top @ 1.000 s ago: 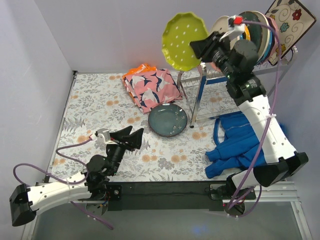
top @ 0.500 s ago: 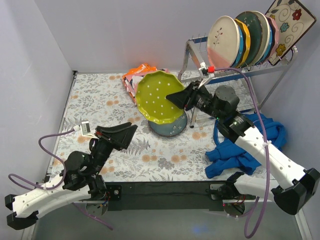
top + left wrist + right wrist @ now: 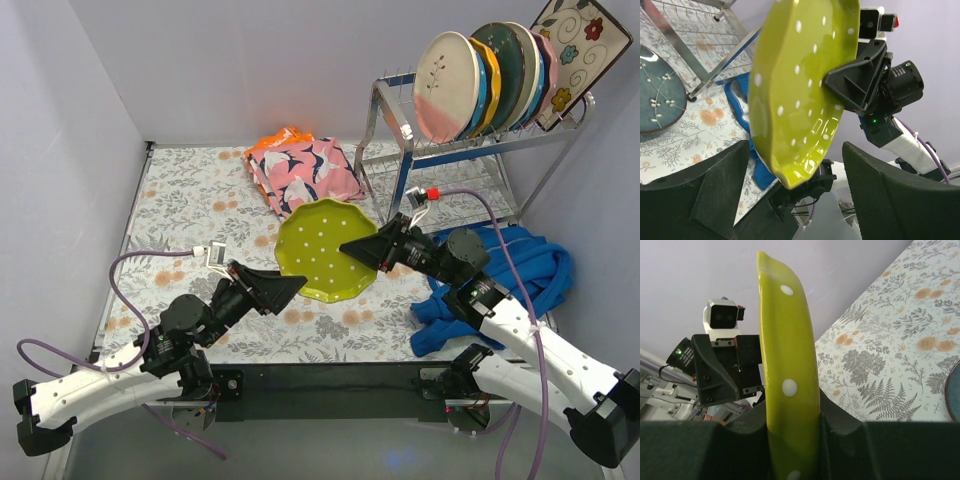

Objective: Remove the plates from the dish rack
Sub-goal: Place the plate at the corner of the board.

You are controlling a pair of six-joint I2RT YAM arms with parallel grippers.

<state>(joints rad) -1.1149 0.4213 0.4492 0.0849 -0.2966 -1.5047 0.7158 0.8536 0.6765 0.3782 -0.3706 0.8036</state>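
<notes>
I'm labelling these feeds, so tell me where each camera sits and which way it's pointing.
Top external: high behind the bases, looking down at the table and chrome wire dish rack; left arm and right arm show.
Left wrist: on the left arm, facing the lime dotted scalloped plate; the left gripper shows open around it.
Right wrist: on the right arm, looking along that plate's rim; the right gripper clamps it.
All three share the plate.
</notes>
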